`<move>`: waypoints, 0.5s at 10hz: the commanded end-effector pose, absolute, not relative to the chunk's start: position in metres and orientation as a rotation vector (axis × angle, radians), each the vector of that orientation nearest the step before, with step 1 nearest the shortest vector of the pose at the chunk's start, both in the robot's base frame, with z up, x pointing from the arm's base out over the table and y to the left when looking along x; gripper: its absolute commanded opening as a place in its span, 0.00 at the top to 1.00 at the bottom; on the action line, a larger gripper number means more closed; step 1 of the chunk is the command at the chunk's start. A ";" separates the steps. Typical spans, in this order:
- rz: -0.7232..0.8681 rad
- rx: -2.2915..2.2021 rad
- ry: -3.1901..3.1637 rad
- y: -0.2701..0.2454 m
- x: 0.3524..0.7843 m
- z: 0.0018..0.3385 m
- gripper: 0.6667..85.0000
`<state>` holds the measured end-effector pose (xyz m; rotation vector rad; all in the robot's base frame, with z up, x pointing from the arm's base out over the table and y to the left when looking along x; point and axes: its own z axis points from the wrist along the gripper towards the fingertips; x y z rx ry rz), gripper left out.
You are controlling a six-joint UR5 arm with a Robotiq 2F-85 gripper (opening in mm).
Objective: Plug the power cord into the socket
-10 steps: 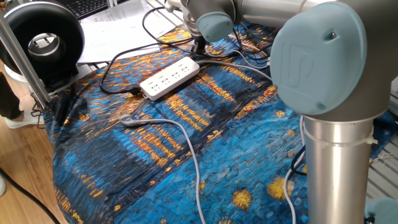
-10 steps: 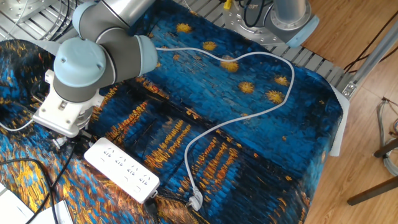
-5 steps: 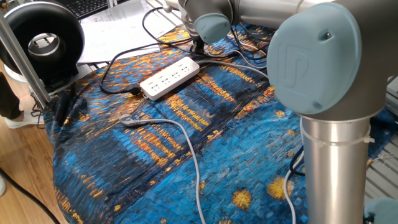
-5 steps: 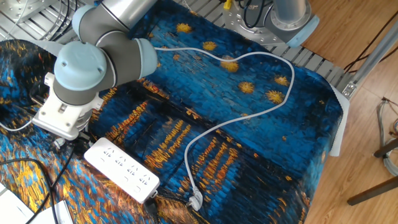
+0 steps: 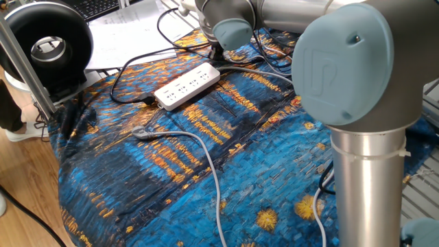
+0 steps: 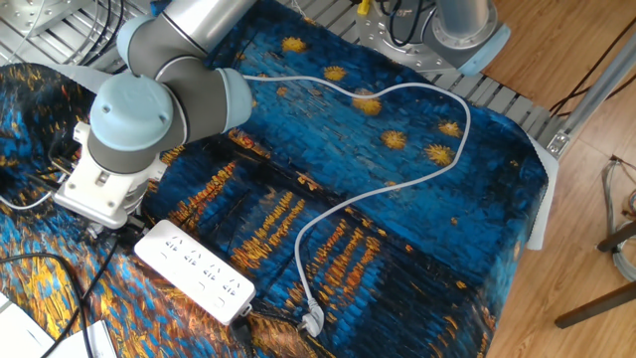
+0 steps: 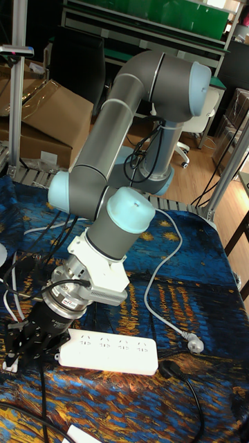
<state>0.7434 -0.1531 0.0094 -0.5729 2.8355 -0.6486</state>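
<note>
The arm has drifted slightly at the end of the long white power strip (image 7: 114, 351). The black fingers (image 7: 21, 346) hang low; I cannot tell their opening. The thin white power cord (image 7: 8, 363) shows beside them, so insertion seems near.

The table wears a blue and gold starry-night cloth (image 6: 397, 179), with ribbed metal tabletop (image 6: 517, 104) bare at its far edge. Around it lies a light wood floor (image 6: 556, 259). Cardboard boxes (image 7: 41, 131) stack beside an aluminium frame post (image 7: 15, 83), and dark shelving with a green panel (image 7: 166, 17) lines the back.
</note>
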 end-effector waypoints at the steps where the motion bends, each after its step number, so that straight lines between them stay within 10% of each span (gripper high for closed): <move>1: -0.633 -0.564 2.848 -0.152 0.739 0.011 0.61; 5: -0.634 -0.571 2.849 -0.153 0.735 0.010 0.61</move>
